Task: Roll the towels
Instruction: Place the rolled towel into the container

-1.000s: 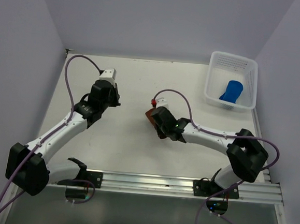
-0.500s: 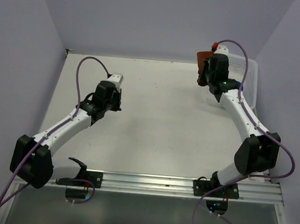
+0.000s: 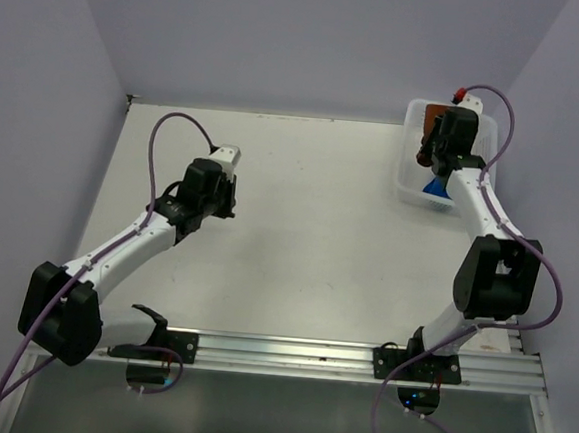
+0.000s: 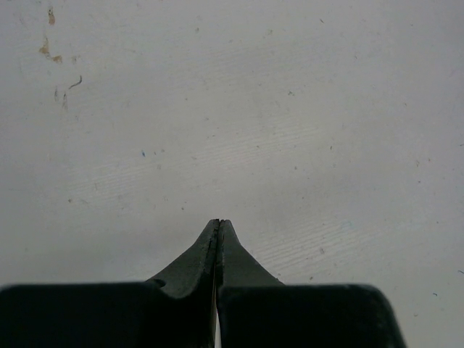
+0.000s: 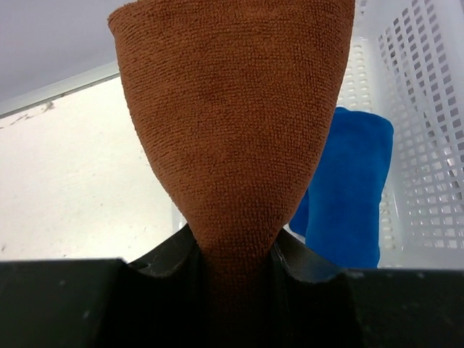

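Right now my right gripper (image 5: 232,250) holds the rust-brown towel (image 5: 232,109) above the white basket (image 5: 428,145) at the far right of the table (image 4: 290,109).
My right fingers are pinched tight on the narrow end of the brown bundle, which flares wider away from them. It hangs in the air over the basket's left side, touching nothing else that I can see. Just beyond it the blue towel (image 5: 348,188), rolled up, lies inside the basket. My left gripper (image 4: 219,225) is well apart, over bare table on the left, its fingers pressed fully together with nothing between them.
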Controlling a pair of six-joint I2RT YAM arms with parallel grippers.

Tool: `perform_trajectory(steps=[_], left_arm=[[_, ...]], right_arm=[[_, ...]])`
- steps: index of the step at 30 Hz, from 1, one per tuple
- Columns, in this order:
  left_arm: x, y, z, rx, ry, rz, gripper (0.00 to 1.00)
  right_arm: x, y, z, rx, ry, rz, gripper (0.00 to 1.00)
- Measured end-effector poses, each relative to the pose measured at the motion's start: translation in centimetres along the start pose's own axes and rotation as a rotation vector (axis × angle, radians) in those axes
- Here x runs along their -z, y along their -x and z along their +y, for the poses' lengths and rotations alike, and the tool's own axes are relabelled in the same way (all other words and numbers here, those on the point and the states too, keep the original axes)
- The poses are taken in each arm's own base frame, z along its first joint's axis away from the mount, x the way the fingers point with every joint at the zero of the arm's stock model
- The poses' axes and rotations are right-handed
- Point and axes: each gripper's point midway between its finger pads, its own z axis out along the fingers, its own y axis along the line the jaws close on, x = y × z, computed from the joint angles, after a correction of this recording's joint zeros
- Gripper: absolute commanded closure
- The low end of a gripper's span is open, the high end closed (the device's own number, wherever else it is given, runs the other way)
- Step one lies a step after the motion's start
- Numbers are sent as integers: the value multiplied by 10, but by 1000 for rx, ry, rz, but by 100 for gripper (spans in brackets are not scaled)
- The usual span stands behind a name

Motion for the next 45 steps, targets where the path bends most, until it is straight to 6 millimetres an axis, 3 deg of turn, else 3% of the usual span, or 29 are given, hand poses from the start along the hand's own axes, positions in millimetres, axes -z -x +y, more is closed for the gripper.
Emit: perform_trajectory(steps=[6,9,14,18,20,21,22,25,26,29,40,45], left_arm=[[0,-2,1,0,0,-3,100],[1,-2,2,1,7,-13,100],[-1,0,3,1,14,-23,100],[-5,-4,4,0,17,-7,100],[-8,-6,4,-1,17,2,100],[-9,-8,4,-1,15,7,100],[-10,-8,3,-1,14,11,97],[-11,-11,2,-8,7,19,80],[-11,-10,2,-11,5,19,72],[-11,-9,1,-18,-3,14,64],[-11,-8,0,-19,-9,11,56],[-10,-6,0,-20,-10,4,53]], right_arm=[[-32,-21,-9,-5,-6,39,100],[-53,-41,-15,-13,1,87,100],[-95,-87,-33,-37,-6,206,100],[-111,-132,-35,-44,6,314,100],[-114,-146,-33,-48,16,345,91],[-115,-147,-31,-51,22,345,85],[-115,-146,-29,-56,27,343,64],[-115,-145,-27,-69,33,345,47],[-115,-145,-26,-72,39,347,45],[-114,-147,-24,-76,50,353,41],[-107,-144,-19,-88,60,395,30],[-102,-122,-16,-90,61,389,23]])
